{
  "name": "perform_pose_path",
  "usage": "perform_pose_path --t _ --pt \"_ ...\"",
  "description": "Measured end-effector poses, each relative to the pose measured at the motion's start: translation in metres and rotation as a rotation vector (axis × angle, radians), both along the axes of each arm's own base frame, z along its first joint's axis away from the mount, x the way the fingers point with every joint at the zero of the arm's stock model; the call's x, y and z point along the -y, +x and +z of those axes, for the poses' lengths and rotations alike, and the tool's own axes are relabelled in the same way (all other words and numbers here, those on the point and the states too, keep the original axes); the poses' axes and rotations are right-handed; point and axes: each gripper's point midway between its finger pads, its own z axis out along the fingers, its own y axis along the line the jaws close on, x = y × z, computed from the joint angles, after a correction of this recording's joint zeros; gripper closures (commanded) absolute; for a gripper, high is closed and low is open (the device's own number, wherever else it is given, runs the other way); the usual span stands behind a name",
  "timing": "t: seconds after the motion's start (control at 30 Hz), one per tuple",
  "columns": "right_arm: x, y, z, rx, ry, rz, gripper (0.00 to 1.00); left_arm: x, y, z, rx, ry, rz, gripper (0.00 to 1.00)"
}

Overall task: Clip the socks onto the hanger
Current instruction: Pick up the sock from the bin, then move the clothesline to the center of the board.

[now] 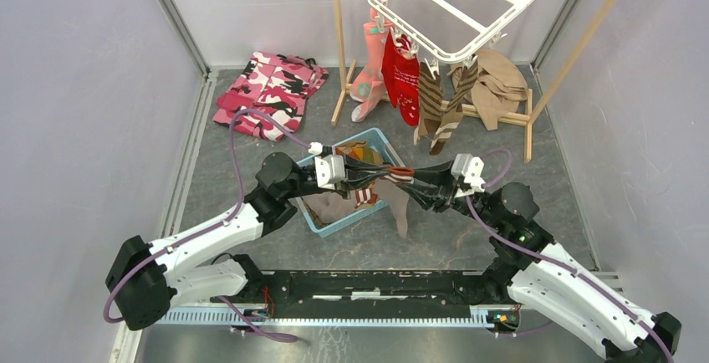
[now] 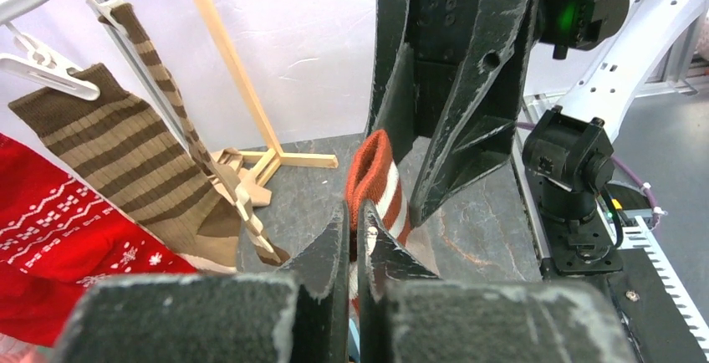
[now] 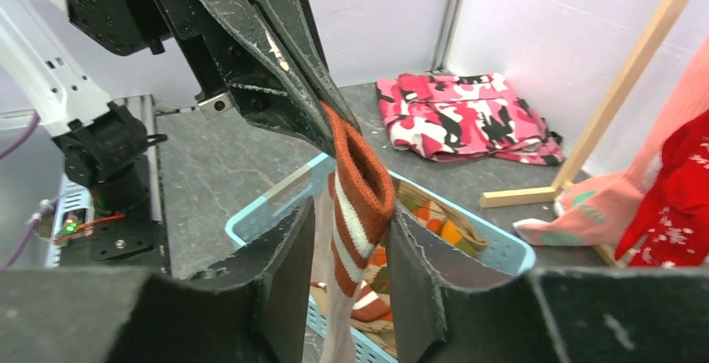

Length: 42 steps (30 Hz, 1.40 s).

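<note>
A sock with an orange-and-white striped cuff (image 1: 400, 174) and a greyish leg hangs between the two arms, above the blue basket (image 1: 323, 222). My left gripper (image 2: 358, 212) is shut on the cuff (image 2: 374, 171) from the left. My right gripper (image 3: 353, 207) comes from the right and straddles the same cuff (image 3: 361, 171). Its jaws stand apart, one pad against the fabric. The white hanger (image 1: 468, 12) is at the back, with pink (image 1: 368, 70), red (image 1: 404, 79) and brown-striped (image 1: 439, 104) socks clipped to it.
The basket (image 3: 251, 212) holds more socks, among them an argyle one (image 3: 435, 222). A pink camouflage garment (image 1: 272, 91) lies at the back left. The wooden pole rack (image 1: 339, 45) stands under the hanger, its feet on the floor.
</note>
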Motion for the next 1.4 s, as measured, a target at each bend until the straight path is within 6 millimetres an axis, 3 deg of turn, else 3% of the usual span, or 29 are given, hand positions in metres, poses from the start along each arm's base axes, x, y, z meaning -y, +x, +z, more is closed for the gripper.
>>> perform_pose_path --t 0.13,0.23,0.4,0.43,0.5,0.57,0.67,0.8,0.9,1.0,1.17,1.27,1.4 --pt "-0.005 -0.001 -0.001 -0.010 0.002 0.026 0.91 0.000 -0.001 0.004 0.002 -0.014 -0.002 0.98" --pt "-0.006 -0.001 -0.002 -0.017 0.005 0.030 1.00 -0.001 0.000 0.003 -0.007 -0.017 0.002 0.93" --pt "0.001 0.000 0.005 -0.002 0.029 -0.005 1.00 -0.004 0.007 0.002 -0.050 -0.035 0.050 0.34" --pt "0.004 0.001 0.007 0.002 0.034 -0.025 1.00 -0.006 0.011 0.002 -0.077 -0.045 0.077 0.26" --pt "0.014 0.007 0.010 0.005 0.045 -0.092 1.00 -0.011 0.021 0.001 -0.135 -0.065 0.135 0.17" --pt "0.026 0.015 0.010 -0.003 0.051 -0.168 1.00 -0.020 0.035 0.002 -0.194 -0.088 0.202 0.15" --pt "0.047 0.028 0.009 -0.022 0.060 -0.306 1.00 -0.044 0.073 0.001 -0.322 -0.129 0.317 0.13" --pt "0.077 0.043 0.008 -0.056 0.067 -0.486 1.00 -0.094 0.154 0.003 -0.515 -0.228 0.526 0.01" --pt "0.097 0.049 0.009 -0.074 0.082 -0.597 1.00 -0.114 0.201 -0.002 -0.611 -0.275 0.658 0.01" --pt "0.119 0.053 0.011 -0.091 0.108 -0.704 1.00 -0.119 0.252 -0.002 -0.650 -0.295 0.768 0.03" --pt "0.137 0.058 0.010 -0.115 0.119 -0.806 1.00 -0.114 0.331 -0.005 -0.612 -0.279 0.867 0.04" --pt "0.142 0.059 0.008 -0.123 0.118 -0.837 1.00 -0.111 0.370 -0.012 -0.566 -0.257 0.920 0.07" --pt "0.146 0.060 0.007 -0.130 0.119 -0.857 1.00 -0.107 0.405 -0.019 -0.517 -0.238 0.965 0.22"
